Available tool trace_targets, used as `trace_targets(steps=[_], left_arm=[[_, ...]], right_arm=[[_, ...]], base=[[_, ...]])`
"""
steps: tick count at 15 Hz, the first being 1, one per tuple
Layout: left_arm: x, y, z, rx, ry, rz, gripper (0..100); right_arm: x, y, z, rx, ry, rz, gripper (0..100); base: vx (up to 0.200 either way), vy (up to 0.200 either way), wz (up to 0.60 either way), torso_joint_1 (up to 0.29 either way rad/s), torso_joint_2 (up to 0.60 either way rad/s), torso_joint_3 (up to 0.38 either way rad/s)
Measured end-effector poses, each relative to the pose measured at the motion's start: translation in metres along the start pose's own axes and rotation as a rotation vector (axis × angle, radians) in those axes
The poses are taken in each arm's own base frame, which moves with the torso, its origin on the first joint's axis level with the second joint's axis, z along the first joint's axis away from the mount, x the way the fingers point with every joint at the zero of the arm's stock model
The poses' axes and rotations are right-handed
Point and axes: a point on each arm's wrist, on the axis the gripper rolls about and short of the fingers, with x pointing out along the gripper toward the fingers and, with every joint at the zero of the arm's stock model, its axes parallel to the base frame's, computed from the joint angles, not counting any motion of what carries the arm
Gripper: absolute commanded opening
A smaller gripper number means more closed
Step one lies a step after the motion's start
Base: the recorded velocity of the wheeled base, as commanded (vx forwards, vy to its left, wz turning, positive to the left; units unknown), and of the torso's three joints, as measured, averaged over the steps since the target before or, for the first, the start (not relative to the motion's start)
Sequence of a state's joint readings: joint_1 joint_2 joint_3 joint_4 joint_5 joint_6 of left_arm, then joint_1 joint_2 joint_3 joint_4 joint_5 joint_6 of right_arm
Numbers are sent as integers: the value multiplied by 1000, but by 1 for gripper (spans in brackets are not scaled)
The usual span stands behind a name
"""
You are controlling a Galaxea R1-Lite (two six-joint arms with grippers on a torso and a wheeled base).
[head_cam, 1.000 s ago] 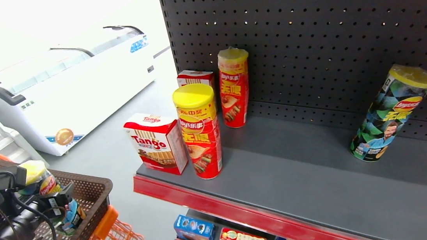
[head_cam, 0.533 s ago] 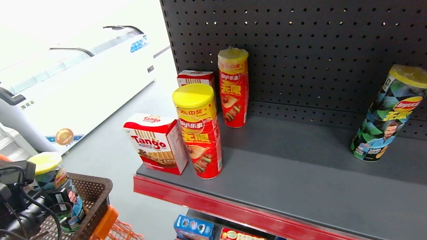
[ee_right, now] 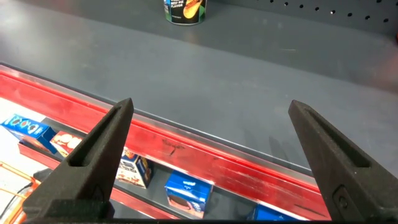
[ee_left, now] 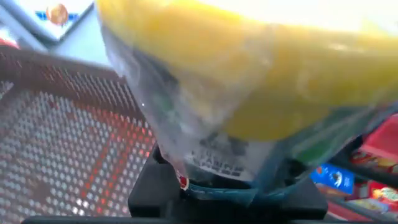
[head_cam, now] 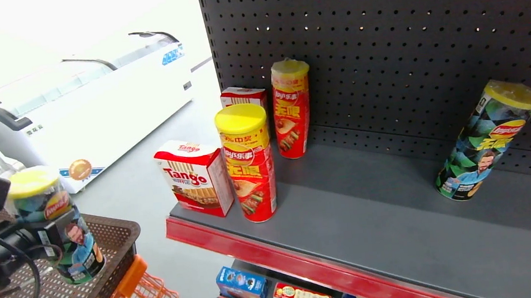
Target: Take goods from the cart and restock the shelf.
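Left gripper [head_cam: 52, 233] is clamped around the middle of a green chip can [head_cam: 80, 249], yellow lid up, held off the shelf's left end and below shelf level, just over the brown cart basket [head_cam: 112, 227]. The head view gives that whole layout. The left wrist view adds a close look at the can's lid and wrapped side [ee_left: 249, 81] with basket mesh [ee_left: 62, 143] behind it; the finger contact itself is too close to make out there. On the shelf [head_cam: 375, 226]: a second green can [head_cam: 486, 140] toward the right end, upright near the pegboard [head_cam: 381, 35]; two red cans upright at the left end, one near the front edge [head_cam: 246, 163], one at the back [head_cam: 292, 110]; a wafer box [head_cam: 195, 177] just beside the front red can and another box [head_cam: 243, 97] behind it. The right wrist view has the right gripper [ee_right: 210, 106] with fingers [ee_right: 93, 162] spread wide, holding nothing, above the shelf's red front edge [ee_right: 186, 146], plus the base of the second green can [ee_right: 185, 10] and blue boxes [ee_right: 186, 193] on the shelf level beneath.
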State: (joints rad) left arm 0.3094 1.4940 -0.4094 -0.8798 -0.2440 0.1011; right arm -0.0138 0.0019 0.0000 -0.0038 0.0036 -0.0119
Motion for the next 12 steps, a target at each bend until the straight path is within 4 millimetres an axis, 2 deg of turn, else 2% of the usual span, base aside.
trace_targets(steps=[3,6,9,12], left_arm=[[-21,-10,48,27,-92,-41,0],[-50,-32,74,41,-104,-133,0],[-83,-47,78,57,-151,-197,0],[-99,-58,68,61,-163,-292,0]], right_arm=[[0,0,0,0,0,0,100],[0,0,0,0,0,0,100],[0,0,0,0,0,0,100],[0,0,0,0,0,0,100]], base=[[0,0,0,0,0,0],[0,0,0,0,0,0],[0,0,0,0,0,0],[0,0,0,0,0,0]])
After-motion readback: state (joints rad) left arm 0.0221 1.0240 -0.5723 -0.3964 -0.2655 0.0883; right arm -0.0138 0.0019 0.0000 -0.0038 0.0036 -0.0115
